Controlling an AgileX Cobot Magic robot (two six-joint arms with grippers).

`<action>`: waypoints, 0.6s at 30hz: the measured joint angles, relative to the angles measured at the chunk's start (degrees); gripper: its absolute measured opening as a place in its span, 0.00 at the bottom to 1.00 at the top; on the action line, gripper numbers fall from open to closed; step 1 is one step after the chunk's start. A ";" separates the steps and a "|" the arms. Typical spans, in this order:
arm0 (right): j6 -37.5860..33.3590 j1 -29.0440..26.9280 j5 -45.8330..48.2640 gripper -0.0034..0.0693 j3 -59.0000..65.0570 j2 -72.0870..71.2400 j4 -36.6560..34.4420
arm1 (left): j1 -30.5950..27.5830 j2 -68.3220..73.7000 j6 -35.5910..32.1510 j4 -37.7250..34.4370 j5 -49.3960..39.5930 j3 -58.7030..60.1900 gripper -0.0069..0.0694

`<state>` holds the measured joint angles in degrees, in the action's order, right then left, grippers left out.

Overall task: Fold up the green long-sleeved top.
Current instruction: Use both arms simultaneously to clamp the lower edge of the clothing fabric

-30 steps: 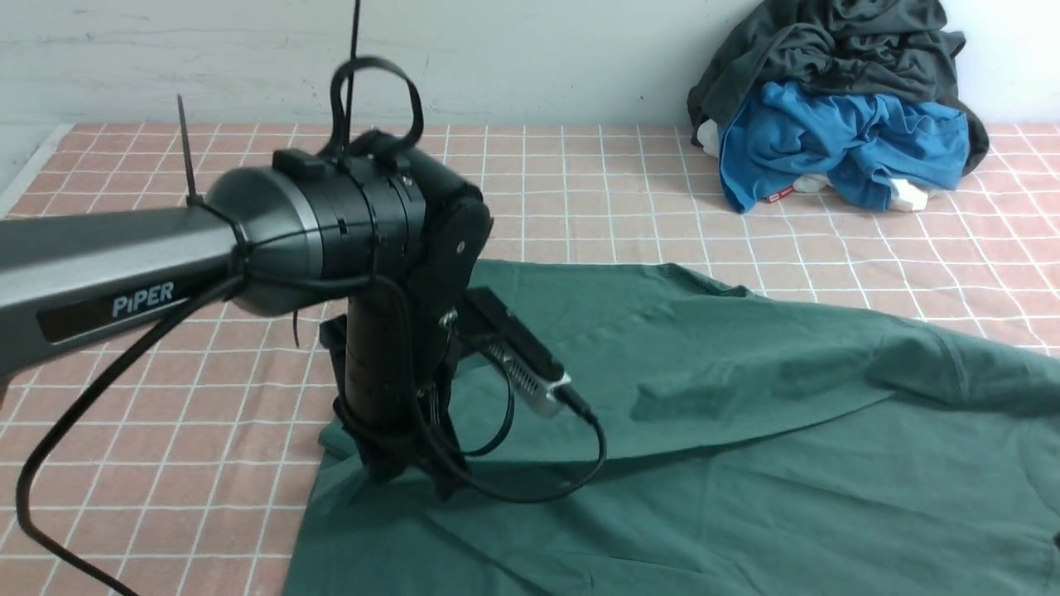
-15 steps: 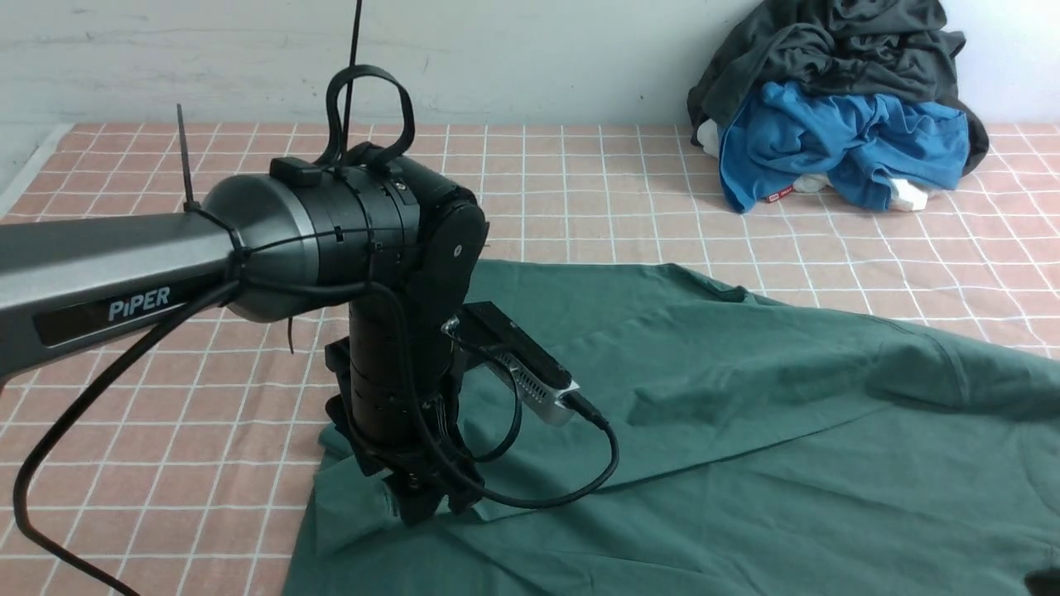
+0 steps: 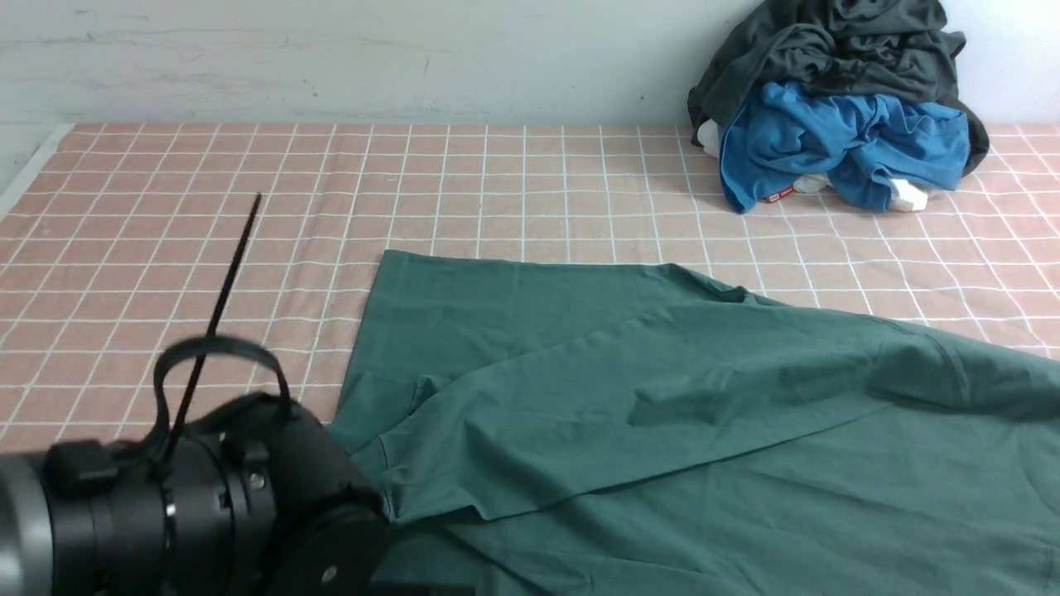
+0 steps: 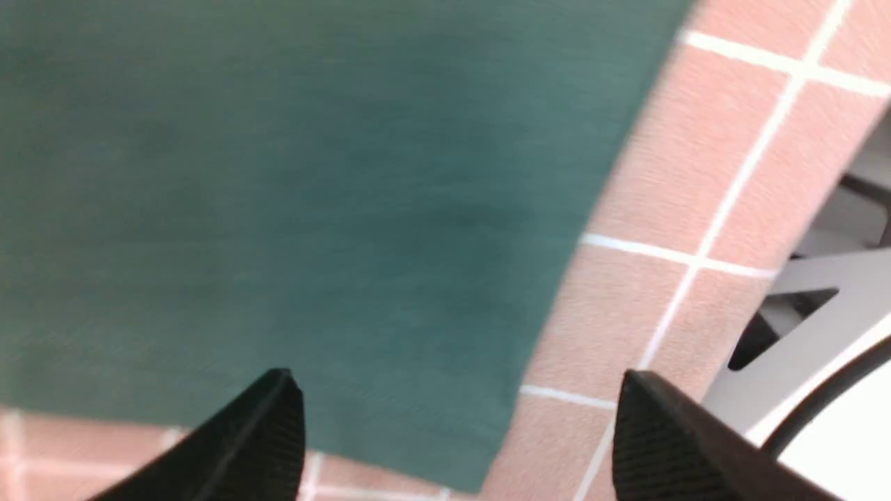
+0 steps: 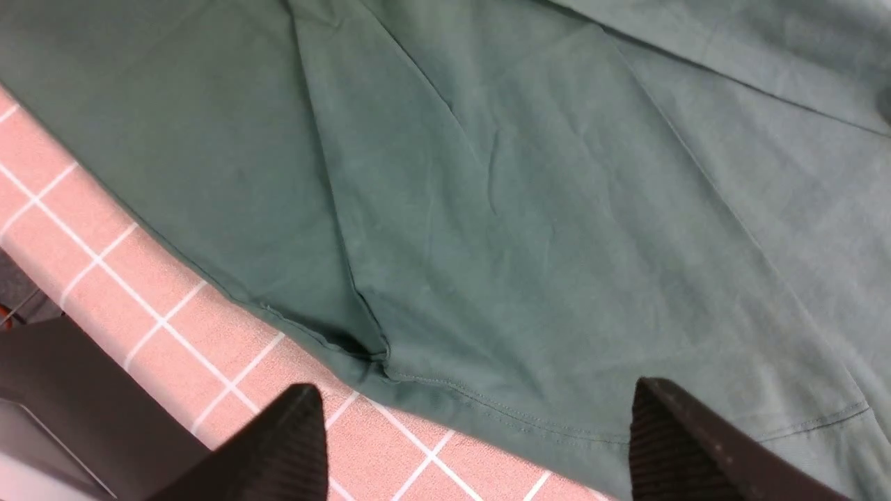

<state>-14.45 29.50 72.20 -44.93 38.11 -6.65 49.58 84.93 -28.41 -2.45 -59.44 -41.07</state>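
The green long-sleeved top (image 3: pixel 662 414) lies spread on the pink checked cloth, with one flap folded diagonally across its body. Its logo and cuffs do not show. My left arm (image 3: pixel 190 513) sits low at the front left corner; its jaws are hidden in the front view. In the left wrist view my left gripper (image 4: pixel 452 438) is open and empty above a corner of the top (image 4: pixel 278 209). In the right wrist view my right gripper (image 5: pixel 477 445) is open and empty above the top's stitched hem (image 5: pixel 487 292). The right arm does not show in the front view.
A pile of a bright blue garment (image 3: pixel 845 149) and a dark charcoal-grey garment (image 3: pixel 836 50) lies at the back right against the white wall. The pink checked cloth (image 3: pixel 207 207) covers the table. A grey frame (image 4: pixel 821 327) shows past the table's edge.
My left arm has let go of the top's left edge and drawn back and down towards the front left corner. The folded flap now lies flat and uncovered.
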 joint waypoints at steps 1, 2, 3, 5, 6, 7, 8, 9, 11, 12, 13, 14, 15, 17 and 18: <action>0.13 0.00 0.00 0.79 0.00 0.00 0.00 | 0.83 0.00 -0.57 0.00 1.49 1.19 0.80; 0.13 0.00 0.00 0.79 0.00 0.00 0.00 | 1.21 0.00 -0.81 0.00 1.82 1.47 0.80; 0.18 0.00 0.00 0.78 0.00 0.00 0.06 | 2.36 0.33 -1.19 0.06 4.18 3.29 0.80; 0.18 0.00 0.00 0.78 0.00 0.00 0.24 | 3.13 1.08 -1.24 0.38 7.78 5.05 0.80; 0.18 0.00 0.00 0.78 0.00 0.00 0.29 | 3.23 1.56 -0.98 0.95 9.40 5.43 0.80; 0.18 0.00 0.00 0.78 0.00 0.00 0.28 | 3.23 1.65 -0.89 1.05 10.05 5.50 0.80; 0.18 0.00 0.00 0.78 0.00 0.00 0.40 | 3.23 2.48 0.15 2.11 12.12 5.64 0.80; 0.18 0.00 0.00 0.78 0.00 0.00 0.46 | 3.23 3.02 1.69 3.29 12.88 5.59 0.80; 0.23 0.00 0.00 0.78 0.00 0.00 0.46 | 3.23 3.19 2.72 4.12 13.01 5.59 0.80; 0.24 0.00 0.00 0.78 0.00 0.00 0.51 | 3.23 3.44 3.64 4.52 12.96 5.47 0.80; 0.24 0.00 0.00 0.78 0.00 0.00 0.51 | 3.23 3.56 4.18 4.75 12.76 5.32 0.80; 0.24 0.00 0.00 0.78 0.00 0.00 0.57 | 3.23 3.61 4.67 4.90 12.55 5.18 0.80; 0.24 0.00 0.00 0.78 0.00 0.00 0.62 | 3.23 3.61 5.15 4.97 12.41 5.13 0.80; 0.24 0.00 0.00 0.78 0.00 0.00 0.64 | 3.23 3.61 5.60 5.08 12.24 5.06 0.80; 0.24 0.00 0.00 0.78 0.00 0.00 0.64 | 3.23 3.81 6.30 5.67 11.81 4.51 0.80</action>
<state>-14.22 29.50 72.20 -44.93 38.11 -6.01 52.81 88.74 -22.11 3.22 -47.63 -36.56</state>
